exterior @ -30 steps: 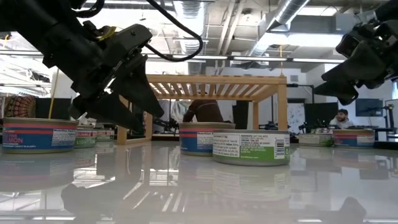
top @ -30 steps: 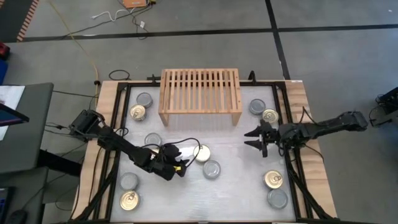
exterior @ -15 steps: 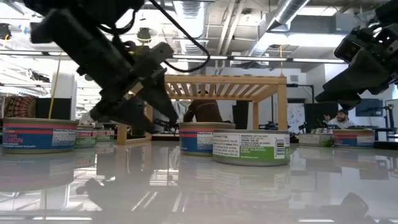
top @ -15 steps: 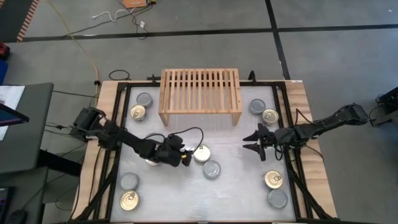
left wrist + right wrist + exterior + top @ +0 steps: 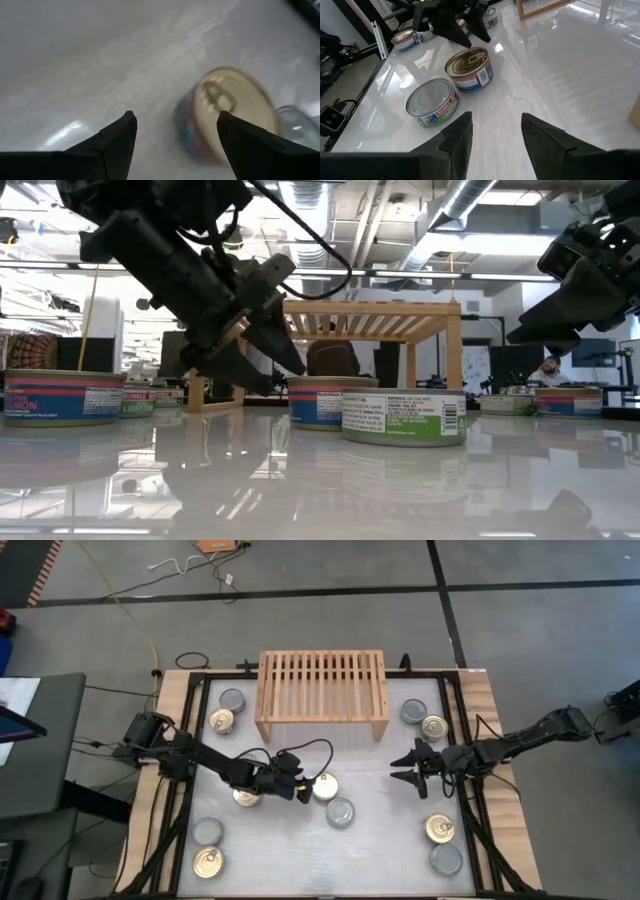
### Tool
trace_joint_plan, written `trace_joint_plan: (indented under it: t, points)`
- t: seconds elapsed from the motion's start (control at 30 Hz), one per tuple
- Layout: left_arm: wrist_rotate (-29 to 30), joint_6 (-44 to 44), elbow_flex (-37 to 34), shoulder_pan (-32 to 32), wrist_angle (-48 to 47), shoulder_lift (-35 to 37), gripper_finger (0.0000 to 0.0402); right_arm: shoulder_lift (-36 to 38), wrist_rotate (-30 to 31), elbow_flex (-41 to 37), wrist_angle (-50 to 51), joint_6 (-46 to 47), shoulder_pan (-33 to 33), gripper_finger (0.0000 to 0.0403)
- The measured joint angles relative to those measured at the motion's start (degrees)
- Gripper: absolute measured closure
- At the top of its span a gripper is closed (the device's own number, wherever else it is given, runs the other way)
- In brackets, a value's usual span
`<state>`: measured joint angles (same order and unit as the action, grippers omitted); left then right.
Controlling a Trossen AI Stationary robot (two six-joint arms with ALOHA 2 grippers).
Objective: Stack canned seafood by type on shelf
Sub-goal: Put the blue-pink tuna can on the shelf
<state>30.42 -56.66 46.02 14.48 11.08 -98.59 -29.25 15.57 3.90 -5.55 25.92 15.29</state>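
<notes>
Light-wood shelf (image 5: 322, 690) stands at the far middle of the white table (image 5: 370, 840), slatted top bare, nothing under it that shows.

Left tool (image 5: 303, 787) hangs low over mid-table, fingers (image 5: 112, 142) apart and empty. Gold-topped can (image 5: 324, 786), pull-ring up, sits on the table just beyond the fingertips, slightly off toward one finger, not between them; no contact visible. In the low view the left tool (image 5: 262, 340) tilts downward beside that can (image 5: 332, 400), which is blue-labelled there.

Silver-topped can (image 5: 340, 811), green label, stands close beside the gold one on the near side; whether they touch is unclear. Another gold can (image 5: 247, 797) lies partly under the left arm.

Right tool (image 5: 408, 767) hovers off the table at right-centre, fingers (image 5: 455, 137) spread, holding nothing, well apart from both middle cans.

Other tins stay scattered: a silver and gold pair (image 5: 226, 710) at far left, a pair (image 5: 423, 718) at far right, two (image 5: 208, 845) at near left, two (image 5: 441, 842) at near right.
</notes>
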Motion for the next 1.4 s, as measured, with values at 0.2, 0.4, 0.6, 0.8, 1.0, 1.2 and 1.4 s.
trace_joint_plan:
  t: [0.2, 0.4, 0.6, 0.8, 1.0, 1.2, 1.4]
  points:
    - [-0.6, -0.43, 0.96, -0.11, 1.62, -3.17, 0.0151, -0.09, 0.0, 0.09, -0.71, -0.86, -0.04, 0.0207]
    - [-0.9, -0.16, 0.96, -0.13, 3.32, -3.58, 0.0201, -0.68, 0.39, 0.09, -1.46, -0.55, 0.03, 0.0208]
    - [-1.14, -0.14, 0.96, -0.11, 3.34, -3.44, 0.026, -3.58, 4.37, 2.11, -2.59, -0.42, 1.81, 0.0238]
    - [-0.99, -0.12, 0.96, -0.11, 3.12, -3.44, 0.0292, -13.28, 5.72, 10.8, -2.79, -1.02, 5.74, 0.0307]
    - [-0.84, -0.19, 0.92, -0.11, 3.01, -3.44, 0.0311, -27.06, 5.79, 21.47, -2.06, -1.62, 8.21, 0.0382]
    - [-0.58, -1.3, 0.92, 0.4, 2.44, -3.44, 0.0319, -41.57, 5.8, 32.44, 1.81, 5.69, 7.82, 0.0378]
    - [0.06, -1.99, 0.85, 0.85, -1.94, -1.31, 0.032, -56.84, 5.79, 44.88, 11.46, 7.51, 7.26, 0.0389]
